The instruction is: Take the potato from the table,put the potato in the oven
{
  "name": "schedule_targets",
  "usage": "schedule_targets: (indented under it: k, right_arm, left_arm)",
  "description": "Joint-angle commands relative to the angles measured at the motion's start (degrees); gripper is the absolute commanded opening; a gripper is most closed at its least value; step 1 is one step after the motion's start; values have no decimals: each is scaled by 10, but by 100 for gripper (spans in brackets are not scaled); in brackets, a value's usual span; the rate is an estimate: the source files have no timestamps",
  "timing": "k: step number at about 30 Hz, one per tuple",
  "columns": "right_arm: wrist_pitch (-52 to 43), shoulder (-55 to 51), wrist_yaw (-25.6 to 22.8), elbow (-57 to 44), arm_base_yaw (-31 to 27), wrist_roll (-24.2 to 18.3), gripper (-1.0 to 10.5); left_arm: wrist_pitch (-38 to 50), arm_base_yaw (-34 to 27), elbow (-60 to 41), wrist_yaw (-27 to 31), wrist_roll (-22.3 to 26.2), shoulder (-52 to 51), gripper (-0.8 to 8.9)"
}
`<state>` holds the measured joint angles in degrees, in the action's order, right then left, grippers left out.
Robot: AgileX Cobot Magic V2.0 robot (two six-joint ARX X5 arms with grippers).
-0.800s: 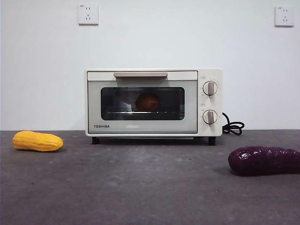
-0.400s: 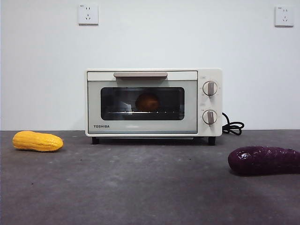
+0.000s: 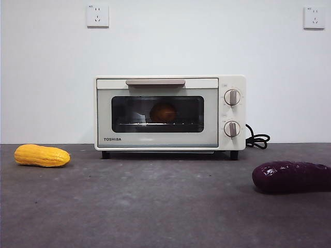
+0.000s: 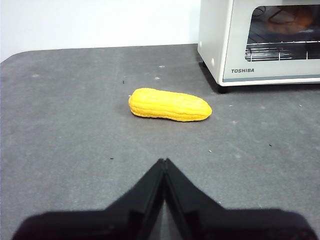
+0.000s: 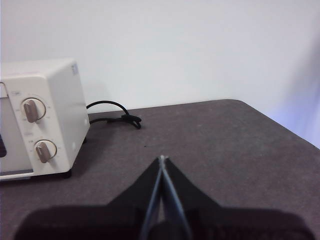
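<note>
Front view: potato dim behind oven glass (both grippers clenched, empty).

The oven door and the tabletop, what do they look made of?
The oven door looks like dark glass in a cream painted metal frame: it reflects, and the potato shows through. The table looks like rough matte grey stone or composite, mottled, without shine.

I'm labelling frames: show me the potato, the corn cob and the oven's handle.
potato (image 3: pixel 163 112): front view, its middle, behind the glass door.
corn cob (image 4: pixel 170 105): left wrist view, mid-body.
oven handle (image 3: pixel 155 82): front view, middle of the bar.
</note>
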<state>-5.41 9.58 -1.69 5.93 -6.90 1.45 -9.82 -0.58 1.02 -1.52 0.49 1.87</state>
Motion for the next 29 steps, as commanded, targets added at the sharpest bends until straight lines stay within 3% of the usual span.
schedule_targets:
  k: [1,8,20,29]
  right_arm:
    - [-5,-14,7,-20,-3,-1,1]
    - [-5,-47,54,-49,-3,-1,1]
    - [129,-88,54,-52,-2,-24,1]
    - [154,-92,62,-52,-2,-32,1]
  left_arm:
    - [3,-2,-6,-2,8,0,-4]
    - [3,-2,-6,-2,8,0,-4]
    - [3,-2,-6,-2,8,0,-4]
    - [3,-2,-6,-2,8,0,-4]
